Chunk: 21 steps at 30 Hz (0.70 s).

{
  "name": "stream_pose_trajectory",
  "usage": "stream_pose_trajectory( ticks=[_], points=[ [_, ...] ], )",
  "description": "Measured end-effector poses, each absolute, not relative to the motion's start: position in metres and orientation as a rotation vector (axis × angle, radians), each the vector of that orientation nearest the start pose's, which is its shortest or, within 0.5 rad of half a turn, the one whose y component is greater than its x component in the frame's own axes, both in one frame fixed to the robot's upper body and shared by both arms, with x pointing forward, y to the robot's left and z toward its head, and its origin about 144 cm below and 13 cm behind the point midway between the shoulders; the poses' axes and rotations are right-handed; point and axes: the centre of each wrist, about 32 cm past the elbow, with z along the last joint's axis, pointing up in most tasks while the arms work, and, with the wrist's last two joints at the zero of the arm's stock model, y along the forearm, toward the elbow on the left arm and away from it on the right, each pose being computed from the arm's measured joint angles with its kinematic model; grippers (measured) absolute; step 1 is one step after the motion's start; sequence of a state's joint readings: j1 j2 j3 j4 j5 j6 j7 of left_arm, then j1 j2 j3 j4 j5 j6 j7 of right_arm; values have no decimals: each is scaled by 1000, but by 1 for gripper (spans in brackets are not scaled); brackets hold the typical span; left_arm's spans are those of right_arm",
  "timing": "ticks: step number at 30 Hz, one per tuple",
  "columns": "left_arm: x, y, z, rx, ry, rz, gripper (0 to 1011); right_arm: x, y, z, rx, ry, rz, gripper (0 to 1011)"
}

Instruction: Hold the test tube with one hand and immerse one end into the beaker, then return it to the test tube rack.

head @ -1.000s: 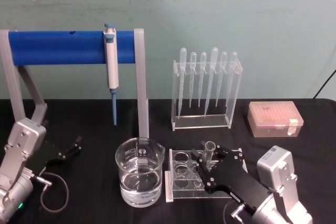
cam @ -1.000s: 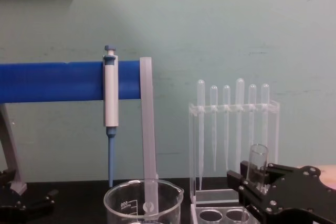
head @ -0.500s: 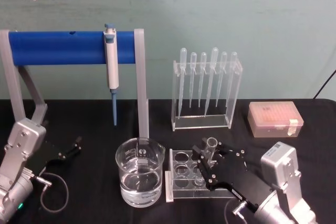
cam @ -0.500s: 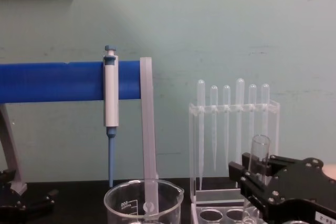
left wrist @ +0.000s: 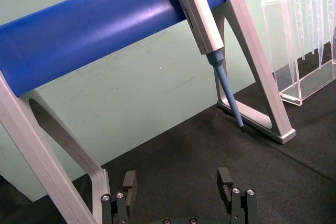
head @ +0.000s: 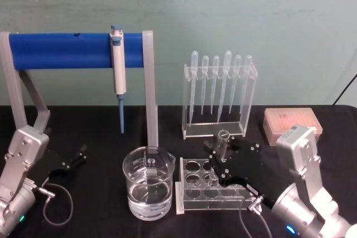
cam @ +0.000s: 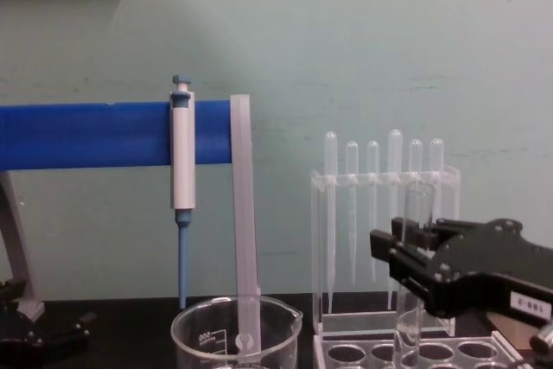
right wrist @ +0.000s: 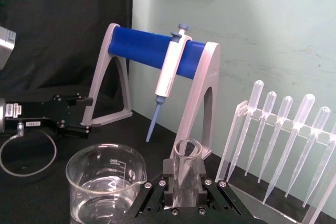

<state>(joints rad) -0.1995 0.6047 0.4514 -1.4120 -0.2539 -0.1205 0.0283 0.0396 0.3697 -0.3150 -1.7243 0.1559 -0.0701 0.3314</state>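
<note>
The test tube (head: 221, 147) is a clear glass tube, nearly upright, with my right gripper (head: 219, 159) shut on its upper part. Its lower end is still inside the clear tube rack (head: 192, 187). In the chest view the test tube (cam: 413, 239) rises above my right gripper (cam: 404, 258). The right wrist view has its open rim (right wrist: 187, 148) just above my right gripper (right wrist: 184, 192). The beaker (head: 148, 187), partly filled with clear liquid, stands to the left of the rack, apart from the tube. My left gripper (head: 77, 158) rests open at the far left on the table.
A blue-barred stand (head: 67, 50) with a hanging pipettor (head: 117, 71) stands behind the beaker. An acrylic rack of pipettes (head: 218, 96) is at the back centre, an orange tip box (head: 290, 125) at the back right. A cable loop (head: 58, 204) lies by the left arm.
My right gripper has risen with the test tube, drawing it up out of the rack. The left arm has not moved.
</note>
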Motion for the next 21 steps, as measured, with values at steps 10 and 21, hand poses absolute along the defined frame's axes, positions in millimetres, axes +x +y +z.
stream_pose_trajectory(
  ticks=[10,21],
  points=[
    [489,310,1140,304,-285,1248,1000,459,-224,1208,-48,-203,-891,225],
    [489,310,1140,305,-285,1248,1000,460,-225,1225,-51,-164,-887,225]
  ],
)
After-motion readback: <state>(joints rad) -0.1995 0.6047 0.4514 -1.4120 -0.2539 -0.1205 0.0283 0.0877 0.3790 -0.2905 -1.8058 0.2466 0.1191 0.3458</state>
